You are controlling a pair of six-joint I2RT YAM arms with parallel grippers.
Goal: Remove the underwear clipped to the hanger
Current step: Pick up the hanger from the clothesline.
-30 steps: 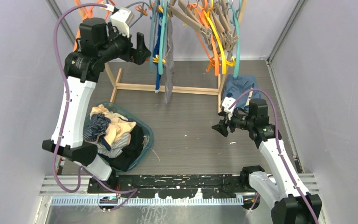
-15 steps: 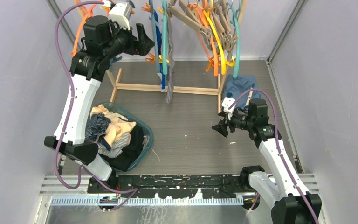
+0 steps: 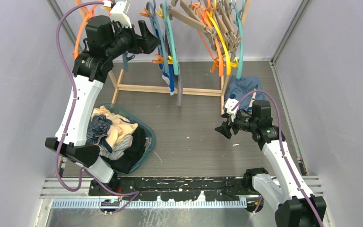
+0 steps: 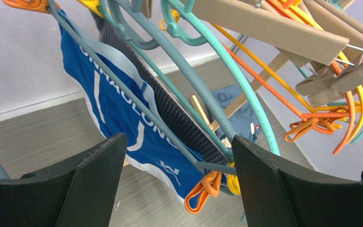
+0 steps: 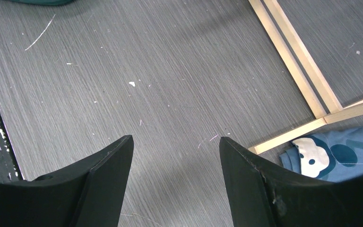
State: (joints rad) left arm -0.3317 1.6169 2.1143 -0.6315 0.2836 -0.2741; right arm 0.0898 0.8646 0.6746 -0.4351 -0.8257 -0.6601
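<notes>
Swung right, blue underwear (image 4: pixel 118 127) shows its lettering only wrist-side.

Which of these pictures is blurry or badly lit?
None blurry. Left wrist: bright blue lettered underwear sharp, far wall washed pale. Right wrist: grey wood-grain table crisp, black right claw dark, featureless. Top external: even light, soft shadows only.

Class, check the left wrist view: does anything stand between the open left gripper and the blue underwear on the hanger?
Nothing separate does. The left gripper is open and faces the blue underwear. Only its own grey hanger bar crosses the fabric, with an orange clip at the lower corner.
</notes>
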